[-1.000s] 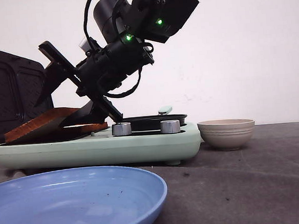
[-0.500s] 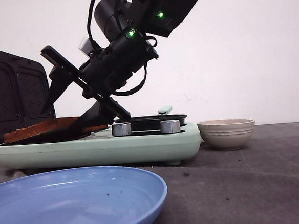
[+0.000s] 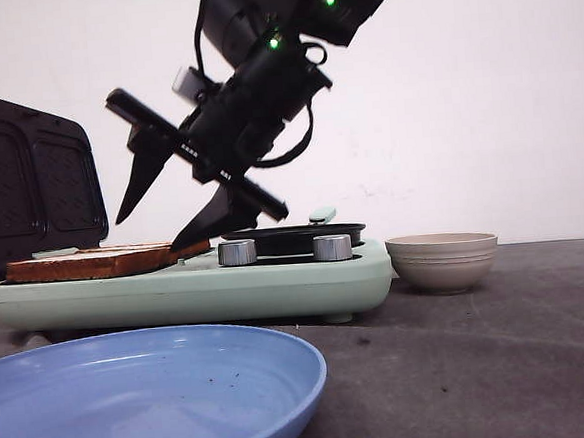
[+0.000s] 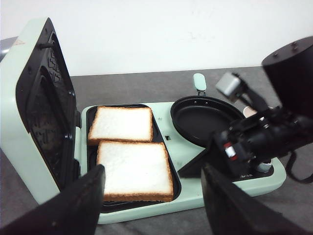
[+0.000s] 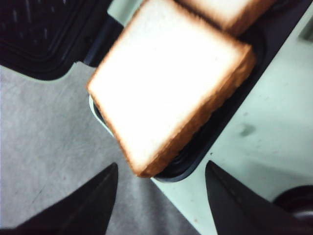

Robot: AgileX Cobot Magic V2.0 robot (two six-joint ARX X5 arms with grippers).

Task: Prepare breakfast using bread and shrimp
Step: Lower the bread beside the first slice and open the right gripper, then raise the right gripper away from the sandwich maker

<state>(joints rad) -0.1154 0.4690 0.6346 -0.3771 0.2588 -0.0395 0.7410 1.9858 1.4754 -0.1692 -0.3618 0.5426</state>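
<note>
Bread (image 4: 132, 169) flat in grill; right hand (image 3: 171, 202) spread, just above

We see a plain white wall (image 3: 524, 92) filling the upper part of the front view, evenly lit, with a few faint marks near its lower middle. Below it, a dark grey tabletop (image 3: 501, 345) spreads across the lower right of the frame, its matte surface slightly mottled. In the left wrist view the same white wall (image 4: 161, 29) runs along the top, and the grey surface (image 4: 122, 85) meets it in a straight line across the upper third.
</note>
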